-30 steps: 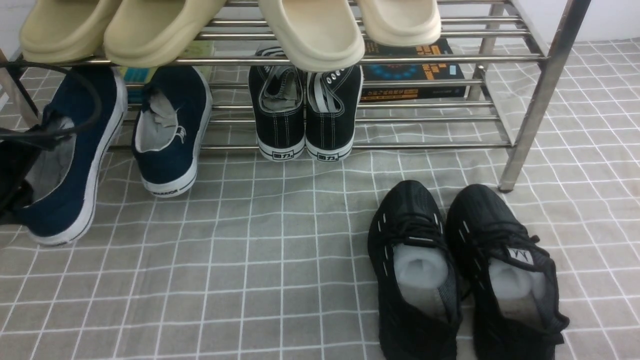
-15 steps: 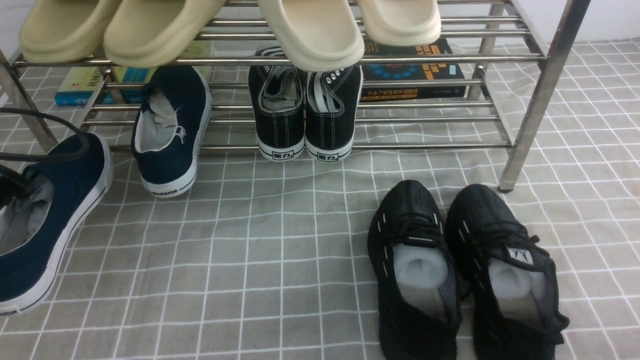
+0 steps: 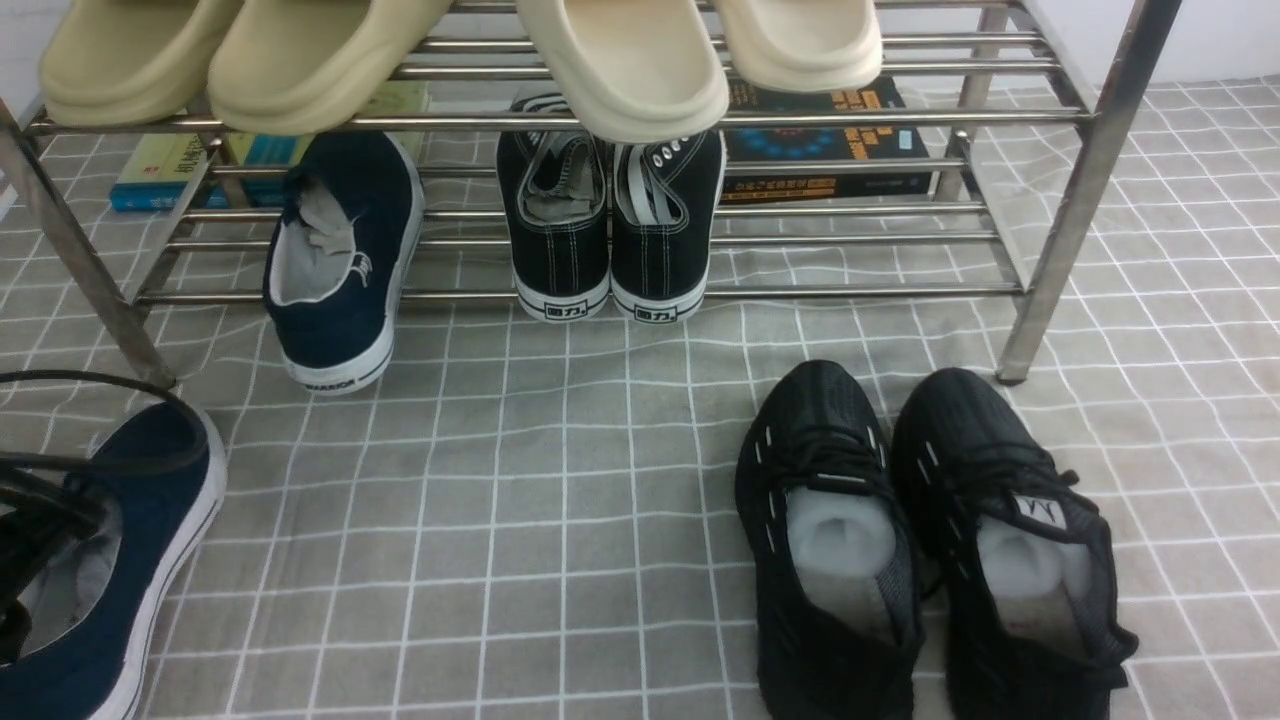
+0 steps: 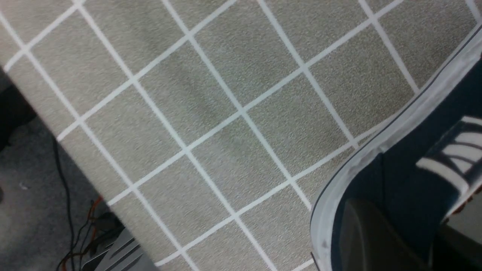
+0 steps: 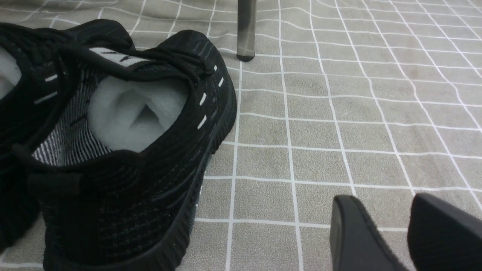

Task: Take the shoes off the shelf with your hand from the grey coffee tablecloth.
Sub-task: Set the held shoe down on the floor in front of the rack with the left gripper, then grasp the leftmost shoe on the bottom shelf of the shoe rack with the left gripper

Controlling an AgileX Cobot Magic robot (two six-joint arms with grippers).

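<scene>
One navy shoe (image 3: 130, 540) is at the near left over the grey coffee tablecloth (image 3: 560, 500), off the shelf (image 3: 1060, 200). My left gripper (image 3: 40, 530) is shut on its heel end, cables looping over it. In the left wrist view one black finger (image 4: 367, 237) lies against the navy canvas (image 4: 406, 177) beside the white sole; whether the sole touches the cloth I cannot tell. The other navy shoe (image 3: 340, 270) lies on the shelf's lower tier, heel overhanging the front bar. My right gripper (image 5: 384, 214) hovers open over bare cloth, holding nothing.
Black lace-up sneakers (image 3: 610, 230) stand mid lower tier, and beige slippers (image 3: 620, 60) fill the upper tier. Books (image 3: 830, 140) lie behind the shelf. Black mesh running shoes (image 3: 920, 540) sit near right, beside the right gripper. The cloth's edge (image 4: 75, 150) drops off by the left gripper.
My left gripper has drawn the navy shoe back from the shelf, toward me, leftward and lower. The shelf's left leg now shows. The other shoes have not moved.
</scene>
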